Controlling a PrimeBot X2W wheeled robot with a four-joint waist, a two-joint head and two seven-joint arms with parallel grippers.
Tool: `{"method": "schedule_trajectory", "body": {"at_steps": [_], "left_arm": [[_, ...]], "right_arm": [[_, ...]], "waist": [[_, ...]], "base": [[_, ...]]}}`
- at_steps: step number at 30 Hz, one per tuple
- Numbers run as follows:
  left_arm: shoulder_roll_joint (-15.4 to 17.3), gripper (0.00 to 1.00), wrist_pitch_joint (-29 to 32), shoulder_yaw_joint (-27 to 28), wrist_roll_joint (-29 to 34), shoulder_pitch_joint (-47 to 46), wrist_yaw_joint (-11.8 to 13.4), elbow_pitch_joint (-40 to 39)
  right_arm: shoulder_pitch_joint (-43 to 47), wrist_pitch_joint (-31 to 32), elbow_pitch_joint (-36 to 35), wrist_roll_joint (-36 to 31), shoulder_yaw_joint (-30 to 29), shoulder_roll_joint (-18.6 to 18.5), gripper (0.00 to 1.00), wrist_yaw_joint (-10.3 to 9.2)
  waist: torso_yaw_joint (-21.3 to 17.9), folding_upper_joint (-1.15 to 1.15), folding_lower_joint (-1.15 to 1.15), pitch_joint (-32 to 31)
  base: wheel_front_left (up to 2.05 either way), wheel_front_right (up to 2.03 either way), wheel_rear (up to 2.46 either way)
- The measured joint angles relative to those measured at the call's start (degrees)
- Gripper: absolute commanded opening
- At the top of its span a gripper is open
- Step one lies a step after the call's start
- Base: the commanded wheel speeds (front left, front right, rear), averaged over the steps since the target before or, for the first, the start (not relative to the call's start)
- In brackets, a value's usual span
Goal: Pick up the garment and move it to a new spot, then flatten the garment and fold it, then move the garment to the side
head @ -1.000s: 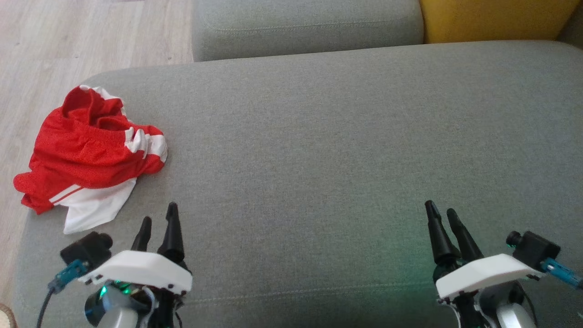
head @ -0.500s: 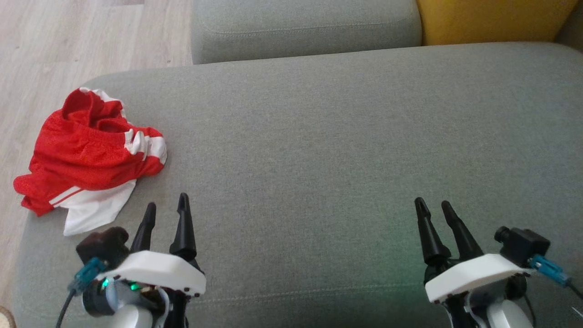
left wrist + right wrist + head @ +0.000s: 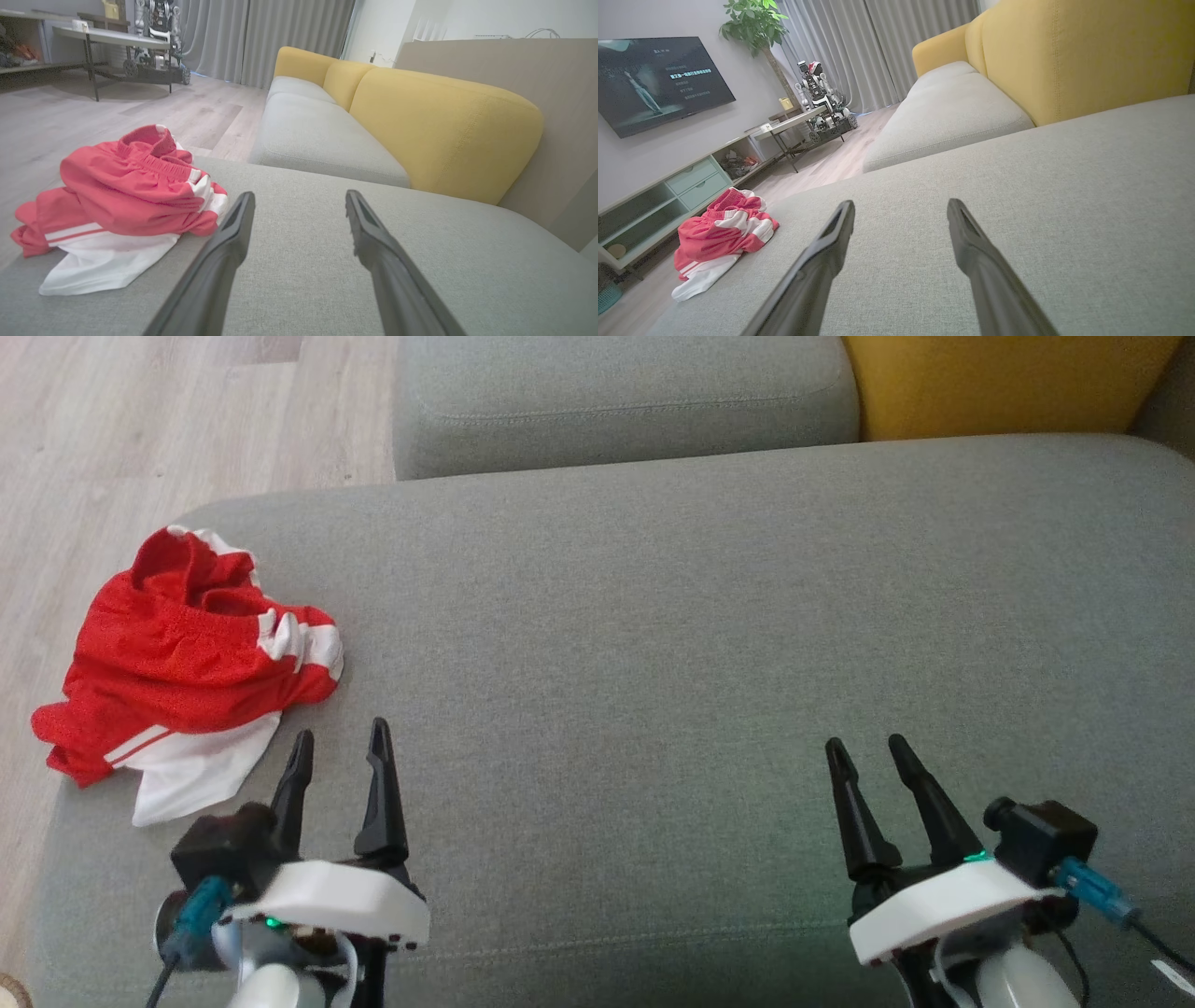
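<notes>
The garment (image 3: 187,653) (image 3: 135,191) (image 3: 724,233), a pair of red shorts with white stripes and a white panel, lies crumpled at the far left end of the grey sofa cushion (image 3: 653,616), its left part hanging over the rounded edge above the wooden floor (image 3: 140,411). It sits just ahead and to the left of the left fingers (image 3: 378,793) (image 3: 226,252), close to them but not touching, and well apart from the right fingers (image 3: 854,812) (image 3: 973,254) at the near right. The heap is longer than it is wide, its long axis running from near left to far right; the gathered elastic waistband is bunched at the far end and the white panel fans out toward the near edge. Both pairs of fingers are spread wide and released, grasping nothing, hovering over bare cushion and pointing away toward the far side. Beyond the cushion lie a second grey seat (image 3: 625,401) and a yellow backrest (image 3: 1008,383).
</notes>
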Motion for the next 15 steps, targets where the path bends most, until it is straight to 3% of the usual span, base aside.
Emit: {"method": "schedule_trajectory", "body": {"at_steps": [15], "left_arm": [[-1.99,1.00,-2.43,1.37,10.77,2.25,-2.67,-1.30]], "right_arm": [[0.00,-2.53,-0.59,-9.53,1.30,-0.10,1.00,0.00]], "waist": [[-0.28,0.00,0.00,-0.62]], "base": [[0.00,0.00,0.00]]}}
